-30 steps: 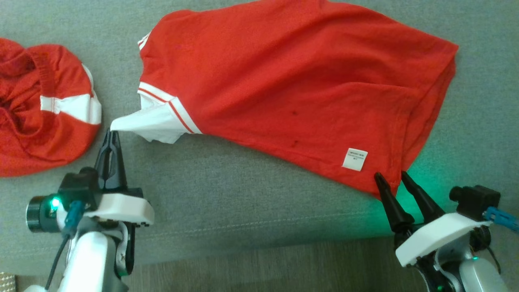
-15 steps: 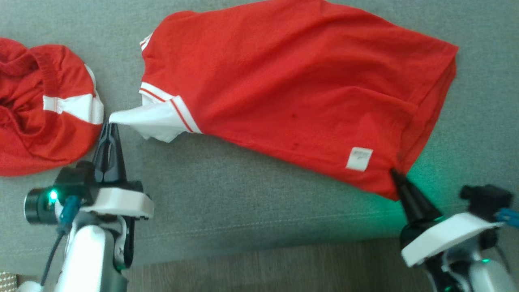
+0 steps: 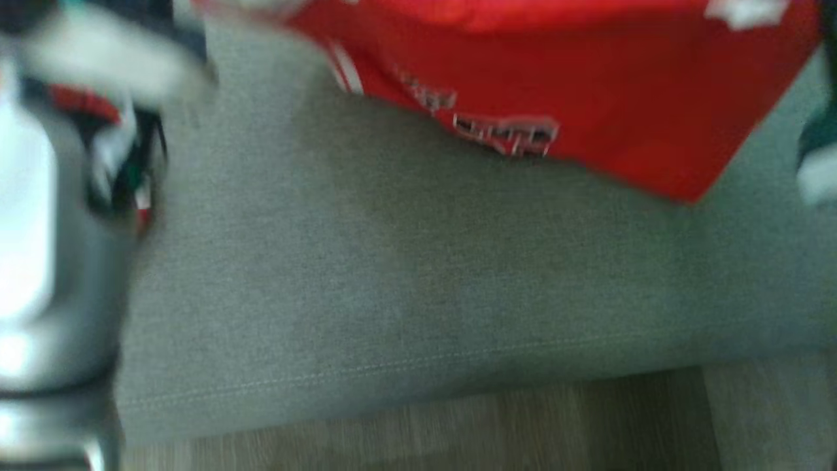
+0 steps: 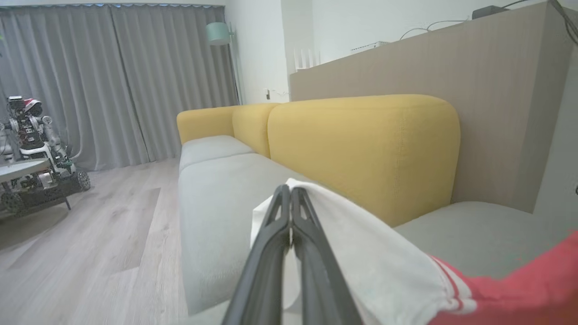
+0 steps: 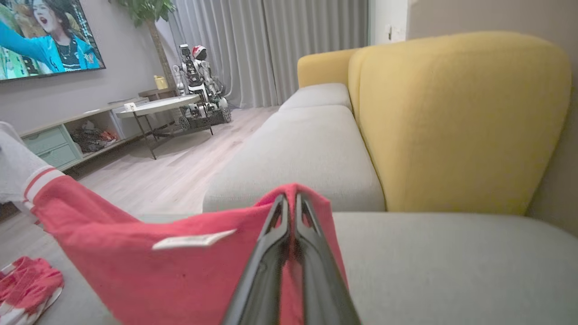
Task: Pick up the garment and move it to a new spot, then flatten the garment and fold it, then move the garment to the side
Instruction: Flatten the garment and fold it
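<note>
The shirt (image 3: 588,65) is held stretched left to right. The sleeve (image 4: 361,253) is clamped by the left claw (image 4: 290,189), the hem (image 5: 253,225) by the right claw (image 5: 289,198).

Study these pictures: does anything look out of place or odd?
The red shirt seems right side out, but its white care label faces outward. A second red garment lies crumpled on the grey seat.
</note>
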